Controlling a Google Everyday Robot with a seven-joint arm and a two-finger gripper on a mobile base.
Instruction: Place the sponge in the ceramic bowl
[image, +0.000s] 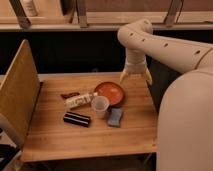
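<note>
Fingers (123, 77) spread bhd ceramic bowl (110, 93)

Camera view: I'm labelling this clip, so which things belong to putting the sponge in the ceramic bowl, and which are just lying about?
Job in hand: sponge, beside the cup; ceramic bowl, nothing in it; gripper, open, above the table just right of the bowl.

Lying about: cup; black striped block; white tube on its side; small dark packet.
</note>
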